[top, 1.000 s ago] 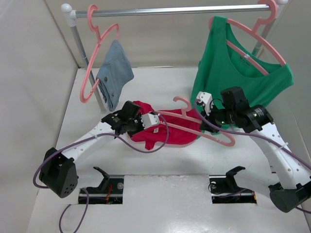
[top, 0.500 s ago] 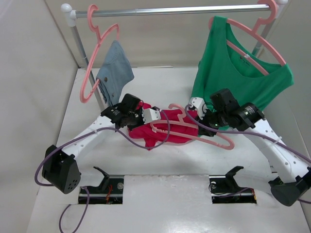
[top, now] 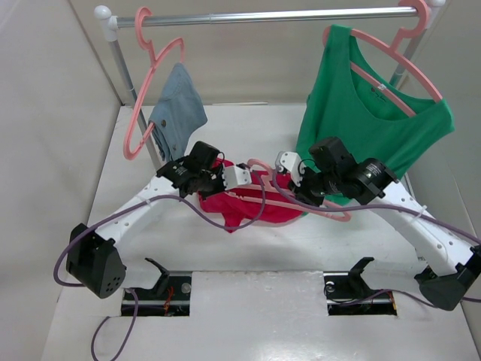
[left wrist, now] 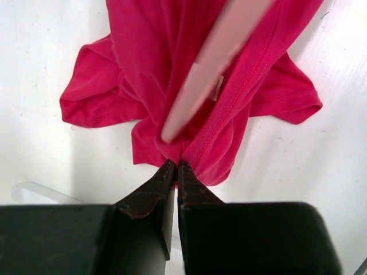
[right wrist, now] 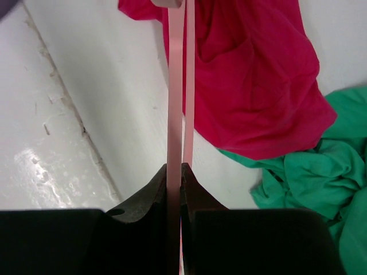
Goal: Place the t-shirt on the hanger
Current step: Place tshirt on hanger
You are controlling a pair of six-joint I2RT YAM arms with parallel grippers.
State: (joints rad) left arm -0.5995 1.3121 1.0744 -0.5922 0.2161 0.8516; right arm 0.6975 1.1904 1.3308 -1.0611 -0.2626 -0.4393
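Observation:
The crimson-pink t-shirt (top: 255, 209) lies bunched on the white table between the arms. My left gripper (top: 228, 179) is shut on its neck edge, and in the left wrist view (left wrist: 176, 164) the ribbed collar bunches at the fingertips. The shirt (left wrist: 143, 69) hangs below with its white label (left wrist: 217, 87) showing. My right gripper (top: 294, 188) is shut on the salmon-pink hanger (top: 325, 213). The right wrist view shows the hanger's bar (right wrist: 174, 86) pinched at the gripper (right wrist: 177, 167), running up to the shirt (right wrist: 258, 86). The hanger's end (left wrist: 209, 69) lies blurred across the shirt's neck.
A metal rail (top: 263, 15) on a post (top: 129, 83) crosses the back. A green sleeveless top (top: 361, 113) hangs at right, close behind my right arm; it also shows in the right wrist view (right wrist: 309, 189). A grey-blue cloth (top: 176, 113) hangs at left. Two black fixtures (top: 161, 282) (top: 353, 280) stand near the front edge.
My right gripper has carried the hanger leftward, and its end now reaches the shirt's neck. My left gripper has shifted slightly up, still holding the shirt.

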